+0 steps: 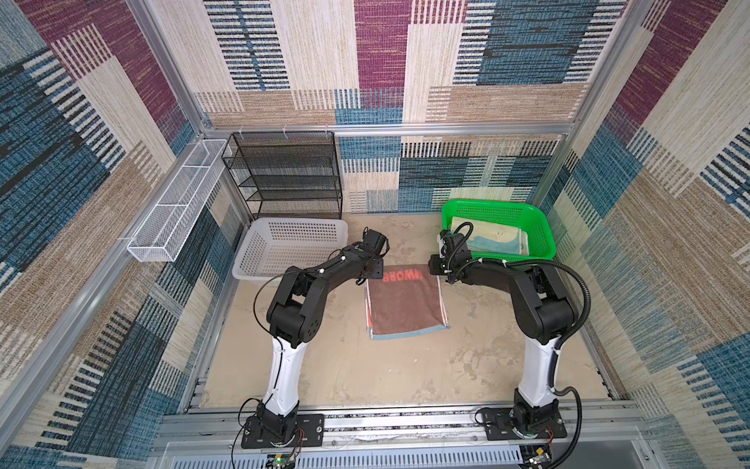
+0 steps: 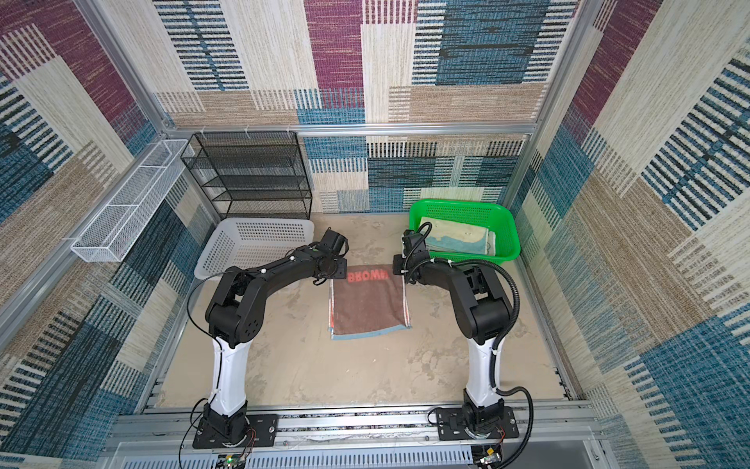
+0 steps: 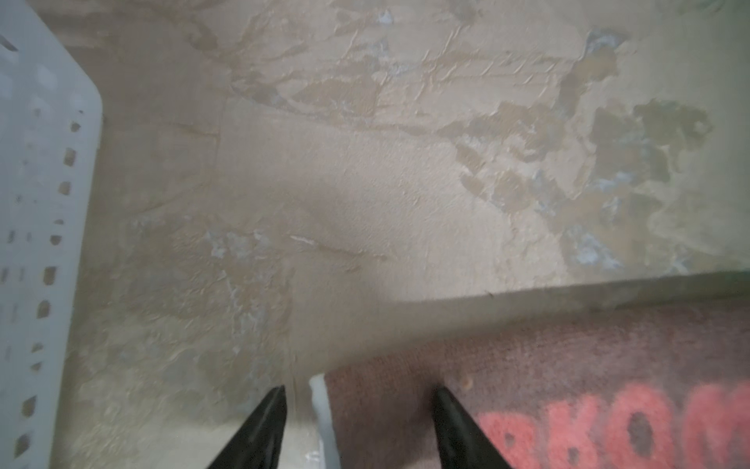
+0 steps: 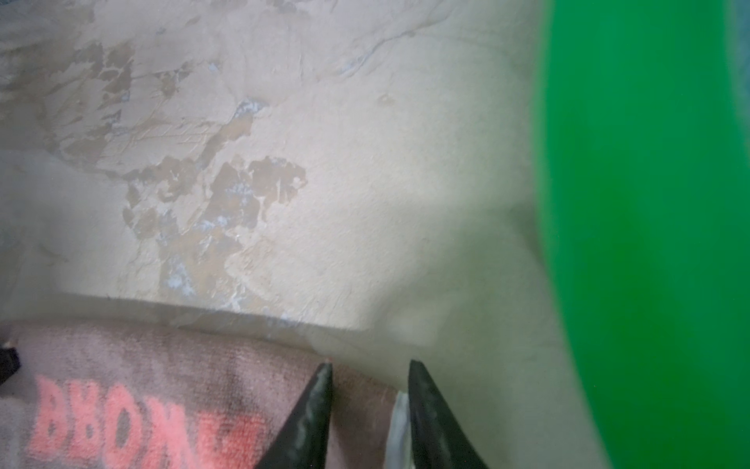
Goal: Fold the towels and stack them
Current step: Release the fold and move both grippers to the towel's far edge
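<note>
While the brown towel (image 1: 406,302) lies at centre frame in both top views, left gripper (image 3: 360,392) and right gripper (image 4: 370,365) straddle its upper corners, jaws apart, nothing pinched. Fold apparently beginning; next, both must pinch together and lift evenly.

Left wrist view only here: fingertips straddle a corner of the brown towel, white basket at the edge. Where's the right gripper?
Observer: The right gripper straddles the brown towel's other far corner, jaws apart.
Operator: Green basket?
Observer: The green basket holds a folded teal and cream towel.
Operator: Rest of the brown one?
Observer: In both top views it lies flat between the arms, a blue edge showing at its near side.
</note>
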Robot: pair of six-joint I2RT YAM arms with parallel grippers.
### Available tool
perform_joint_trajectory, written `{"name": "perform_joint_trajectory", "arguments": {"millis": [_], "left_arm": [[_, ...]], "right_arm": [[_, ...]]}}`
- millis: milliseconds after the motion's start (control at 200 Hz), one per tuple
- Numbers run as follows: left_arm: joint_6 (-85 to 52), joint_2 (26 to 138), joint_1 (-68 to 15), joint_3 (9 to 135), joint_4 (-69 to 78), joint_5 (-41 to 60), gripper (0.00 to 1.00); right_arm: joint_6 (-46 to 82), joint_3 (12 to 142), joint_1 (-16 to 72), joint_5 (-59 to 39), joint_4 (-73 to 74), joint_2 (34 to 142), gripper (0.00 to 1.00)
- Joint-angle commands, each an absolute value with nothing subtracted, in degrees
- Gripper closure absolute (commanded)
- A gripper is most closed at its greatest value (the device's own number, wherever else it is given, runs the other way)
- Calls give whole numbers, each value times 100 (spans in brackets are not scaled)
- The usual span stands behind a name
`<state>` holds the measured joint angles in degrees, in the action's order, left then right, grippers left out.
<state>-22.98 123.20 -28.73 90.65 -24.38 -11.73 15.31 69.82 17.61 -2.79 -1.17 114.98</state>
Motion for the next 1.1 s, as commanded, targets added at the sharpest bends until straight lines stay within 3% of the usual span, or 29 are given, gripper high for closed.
{"name": "perform_joint_trajectory", "arguments": {"millis": [0, 205, 311, 1097], "left_arm": [[-2226, 12408, -2848, 9157, -2553, -1143, 46], [-2108, 12515, -2819, 9220, -2518, -1123, 72], [-2007, 12501, -2813, 9237, -2522, -1149, 100], [-646, 10909, -2808, 7879, -933, -1405, 100]], "right_arm": [[1520, 7056, 1766, -256, 44, 11584, 71], [1487, 7146, 1760, -345, 8, 11672, 87], [1461, 7128, 1759, -310, 28, 11612, 97], [1048, 6715, 1604, -701, 536, 10550, 100]]}}
